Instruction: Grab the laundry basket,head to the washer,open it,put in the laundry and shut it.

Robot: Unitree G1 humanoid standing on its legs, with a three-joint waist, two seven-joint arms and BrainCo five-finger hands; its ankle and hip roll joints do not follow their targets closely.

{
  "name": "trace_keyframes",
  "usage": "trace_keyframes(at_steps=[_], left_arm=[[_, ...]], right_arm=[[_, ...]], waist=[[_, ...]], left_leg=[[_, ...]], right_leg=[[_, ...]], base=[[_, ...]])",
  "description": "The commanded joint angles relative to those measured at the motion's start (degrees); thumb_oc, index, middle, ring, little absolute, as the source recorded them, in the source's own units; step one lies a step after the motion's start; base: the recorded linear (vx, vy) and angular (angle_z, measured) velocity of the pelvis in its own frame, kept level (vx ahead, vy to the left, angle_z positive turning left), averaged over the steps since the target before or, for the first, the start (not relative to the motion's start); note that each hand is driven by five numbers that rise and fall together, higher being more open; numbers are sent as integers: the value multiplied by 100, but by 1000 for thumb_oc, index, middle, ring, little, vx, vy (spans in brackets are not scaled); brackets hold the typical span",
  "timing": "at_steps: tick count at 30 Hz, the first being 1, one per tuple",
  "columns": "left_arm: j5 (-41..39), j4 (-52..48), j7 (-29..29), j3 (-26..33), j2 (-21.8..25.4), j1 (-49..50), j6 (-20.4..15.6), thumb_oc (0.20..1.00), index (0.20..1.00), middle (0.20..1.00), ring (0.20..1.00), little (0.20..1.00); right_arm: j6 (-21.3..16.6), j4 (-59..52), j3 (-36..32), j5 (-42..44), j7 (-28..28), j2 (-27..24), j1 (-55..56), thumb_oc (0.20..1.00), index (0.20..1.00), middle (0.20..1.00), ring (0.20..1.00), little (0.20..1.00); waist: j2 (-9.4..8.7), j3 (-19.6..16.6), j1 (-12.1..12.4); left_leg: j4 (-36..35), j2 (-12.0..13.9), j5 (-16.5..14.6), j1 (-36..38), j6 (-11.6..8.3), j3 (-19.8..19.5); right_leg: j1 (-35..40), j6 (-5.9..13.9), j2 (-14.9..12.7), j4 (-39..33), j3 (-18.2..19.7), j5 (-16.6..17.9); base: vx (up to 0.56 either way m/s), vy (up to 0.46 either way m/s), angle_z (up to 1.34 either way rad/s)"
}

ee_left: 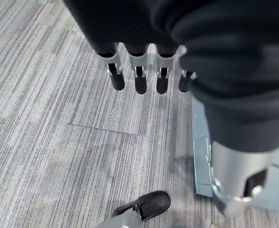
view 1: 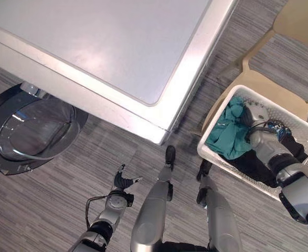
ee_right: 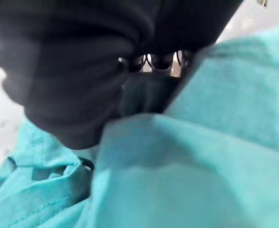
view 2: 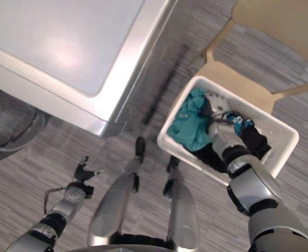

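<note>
A pale beige chair is standing on the grey striped carpet floor, its seat lying under the white basket and its backrest rising at the far right. The carpet's streaks are running across the floor, and a thin seam between carpet tiles is showing in the left wrist view.

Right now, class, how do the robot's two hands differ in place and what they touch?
The left robot hand hangs over bare floor with fingers straight, touching nothing. The right robot hand reaches into the white laundry basket, buried among the teal cloth, its fingers hidden. Both wear dark ribbed covers.
</note>
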Motion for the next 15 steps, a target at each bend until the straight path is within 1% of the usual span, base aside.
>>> trace_keyframes(at_steps=[1, 3, 7, 8, 11, 14, 15], left_arm=[[-242, -47, 97, -164, -114, 244, -85, 1000, 1000, 1000, 1000, 1000], [-262, -31, 44, -133, -174, 276, -26, 1000, 1000, 1000, 1000, 1000], [-225, -95, -37, -37, -225, 355, 65, 1000, 1000, 1000, 1000, 1000], [-225, -96, -37, -40, -221, 356, 66, 1000, 1000, 1000, 1000, 1000], [-152, -312, -176, 175, -194, 565, 144, 1000, 1000, 1000, 1000, 1000], [-60, -502, -310, 386, -74, 765, 196, 1000, 1000, 1000, 1000, 1000], [-38, -531, -341, 437, -53, 829, 212, 1000, 1000, 1000, 1000, 1000]], right_arm=[[-94, -388, -218, 454, -480, -358, -205, 200, 200, 200, 200, 200], [-195, -1030, -513, 693, -479, -297, 68, 200, 200, 200, 200, 200], [-464, -1986, -1234, 1425, -381, 114, 1008, 200, 200, 200, 200, 200], [-459, -1994, -1242, 1423, -378, 114, 1016, 200, 200, 200, 200, 200], [-870, -3057, -1899, 2140, -92, 553, 2139, 200, 200, 200, 200, 200], [-1161, -3908, -2264, 2590, 310, 759, 2917, 200, 200, 200, 200, 200], [-1201, -4158, -2354, 2654, 438, 788, 3123, 200, 200, 200, 200, 200]], waist=[[-81, -402, -18], [-160, -483, -64], [-234, -635, -144], [-239, -653, -145], [-316, -858, -225], [-410, -1080, -308], [-441, -1172, -334]], left_leg=[[262, -99, -581, 98, -209, 168], [300, -80, -659, 233, -188, 165], [312, -45, -780, 460, -152, 179], [306, -50, -762, 437, -149, 176], [287, -17, -908, 787, -107, 214], [275, -19, -1033, 1098, -58, 260], [263, -26, -1045, 1168, -43, 271]], right_leg=[[-149, 485, -196, -75, 269, 17], [11, 480, -180, -113, 284, 4], [257, 483, -182, -172, 288, -14], [239, 483, -186, -184, 285, 3], [586, 514, -180, -262, 287, -30], [872, 546, -176, -316, 299, -67], [931, 552, -180, -341, 303, -63]], base=[[0, 0, 0], [13, -41, -1], [25, -21, -1], [50, -8, -1], [67, -3, -6], [84, 8, -1], [89, 24, -9]])
